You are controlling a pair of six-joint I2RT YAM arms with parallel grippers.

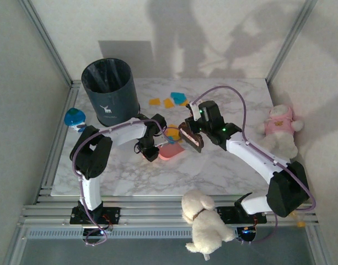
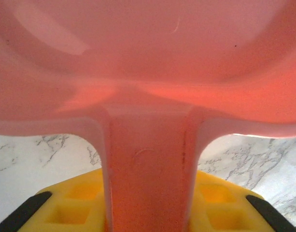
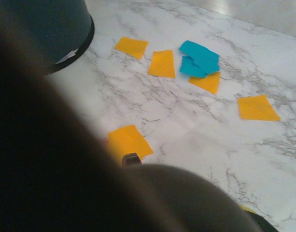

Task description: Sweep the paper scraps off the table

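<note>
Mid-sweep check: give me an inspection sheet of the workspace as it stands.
Surface: white marble table, no spill seen.
Job's things: orange and teal paper scraps lie loose on the table, beyond the dustpan and right of the bin.
Clutter: bin upright, far left; blue-green toy beside it; pink plush at the right edge; white plush on the near rail.
Grippers: left gripper shut on the dustpan's handle; right gripper holds a dark brush.
Cables: purple cable loops high over the right arm.
Surroundings: grey walls, metal rail frame.
</note>
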